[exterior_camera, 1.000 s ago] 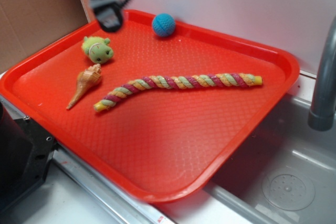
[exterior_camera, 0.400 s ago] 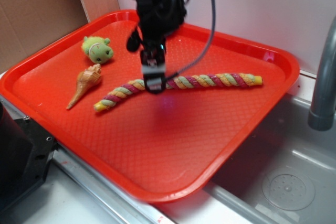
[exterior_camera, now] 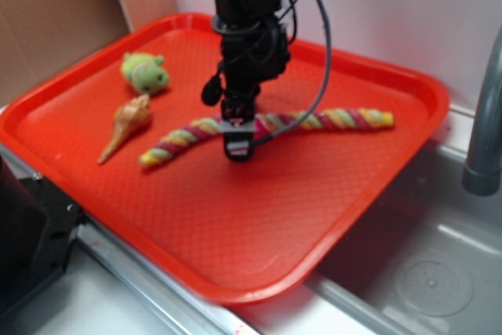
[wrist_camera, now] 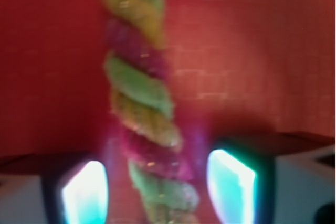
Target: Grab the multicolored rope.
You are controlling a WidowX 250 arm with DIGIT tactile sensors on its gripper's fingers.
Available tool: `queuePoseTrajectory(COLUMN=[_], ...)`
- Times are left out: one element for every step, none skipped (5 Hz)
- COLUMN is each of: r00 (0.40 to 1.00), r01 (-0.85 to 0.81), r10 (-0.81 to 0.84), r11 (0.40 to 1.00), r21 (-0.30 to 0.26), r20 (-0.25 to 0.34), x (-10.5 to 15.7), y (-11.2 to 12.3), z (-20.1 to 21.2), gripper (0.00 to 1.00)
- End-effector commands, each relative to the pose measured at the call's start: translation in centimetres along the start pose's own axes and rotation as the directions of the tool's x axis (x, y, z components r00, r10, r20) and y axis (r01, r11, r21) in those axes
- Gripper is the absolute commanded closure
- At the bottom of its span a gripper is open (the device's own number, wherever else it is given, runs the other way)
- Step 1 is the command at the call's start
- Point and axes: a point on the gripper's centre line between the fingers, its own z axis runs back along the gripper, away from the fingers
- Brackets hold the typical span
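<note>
The multicolored rope (exterior_camera: 314, 121), twisted from yellow, magenta and pale green strands, lies across the middle of the red tray (exterior_camera: 235, 217). My gripper (exterior_camera: 238, 140) reaches straight down over its left-middle part. In the wrist view the rope (wrist_camera: 142, 98) runs up the frame between my two fingers (wrist_camera: 84, 195), with red tray showing on either side of it. The gripper (wrist_camera: 157, 192) is open and straddles the rope without pinching it. The picture is blurred.
A tan spiral seashell (exterior_camera: 125, 125) and a green plush toy (exterior_camera: 144, 72) lie on the tray's left part. A grey faucet pipe (exterior_camera: 485, 123) rises at the right over a sink (exterior_camera: 423, 272). A brown cardboard wall (exterior_camera: 47, 21) stands at the left.
The arm swung in from the tray's back left corner to the rope's middle and has come down, so the fingers now sit on both sides of the rope.
</note>
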Motion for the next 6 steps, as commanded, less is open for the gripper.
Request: queuePoseTrajectory(r00=[1.0,0.995,0.937,0.821,0.706,0.601], r01=[0.013,-0.102,-0.348,-0.571,-0.708,-0.793], r10=[-0.014,0.101,0.349,0.571,0.705,0.795], r11=[1.0,0.994,0.937,0.82,0.705,0.606], r21=[0.003,-0.036,0.016,0.032,0.042,-0.061], r20=[0.013,-0.024,-0.012,0.031,0.068,0.077], x=[0.2,-0.3,-1.7,-2.8,-4.0,-6.3], y=[0.5,1.2,1.8,1.5,1.0,0.5], z=[0.2,2.5,7.0,10.8,13.5,16.2], gripper=[1.0,1.0,1.0,1.0,1.0,1.0])
